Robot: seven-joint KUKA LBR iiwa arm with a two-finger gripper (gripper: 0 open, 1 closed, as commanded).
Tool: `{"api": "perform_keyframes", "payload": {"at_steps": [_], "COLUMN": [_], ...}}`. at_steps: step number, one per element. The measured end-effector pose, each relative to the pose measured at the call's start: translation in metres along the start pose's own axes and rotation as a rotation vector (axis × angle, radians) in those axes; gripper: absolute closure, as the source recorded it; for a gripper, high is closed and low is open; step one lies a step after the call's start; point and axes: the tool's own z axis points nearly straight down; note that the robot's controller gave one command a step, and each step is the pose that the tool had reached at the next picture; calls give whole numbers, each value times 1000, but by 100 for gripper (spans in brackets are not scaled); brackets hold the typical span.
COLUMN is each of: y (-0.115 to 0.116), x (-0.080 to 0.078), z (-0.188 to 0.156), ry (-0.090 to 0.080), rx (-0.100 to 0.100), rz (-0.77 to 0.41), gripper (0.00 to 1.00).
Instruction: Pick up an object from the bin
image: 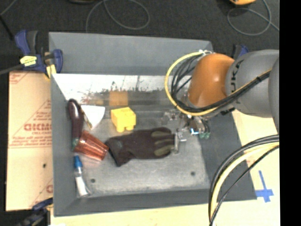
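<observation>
You are at the approach step. The gripper (179,136) stands low in the right half of the bin (155,180), just at the right end of a dark brown glove (138,146) that lies flat across the middle of the floor. The metal of the gripper seems to touch this end of the glove, or nearly so. No part of the glove looks raised, so I judge that no grasp is made yet. You cannot tell from this view whether the gripper is open or closed, because the orange wrist cover (210,81) and the cables hide much of it.

The other things lie to the left of the gripper:
- 1 yellow block (123,118) sits just behind the glove.
- 1 tan block (118,98) sits near the back wall.
- 1 white wedge (95,115) and 1 dark purple long thing (75,118) lie at the left side.
- 1 copper-red ribbed cup (90,146) lies just beside the cuff of the glove.
- 1 blue and white tube (80,175) lies in the front left corner.

For the next move, I think you need the gripper low enough to take a fold of the cloth, not only its thin edge. Then close it and lift straight up. The glove is soft and will probably hang and swing, so you should check that it really leaves the floor and does not drag the cup with it.
</observation>
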Motion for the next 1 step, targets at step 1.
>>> {"api": "perform_keyframes", "payload": {"at_steps": [1], "y": [15], "x": [-17], "z": [27], "ry": [-7], "rx": [3], "rz": [-112], "gripper": [100]}}
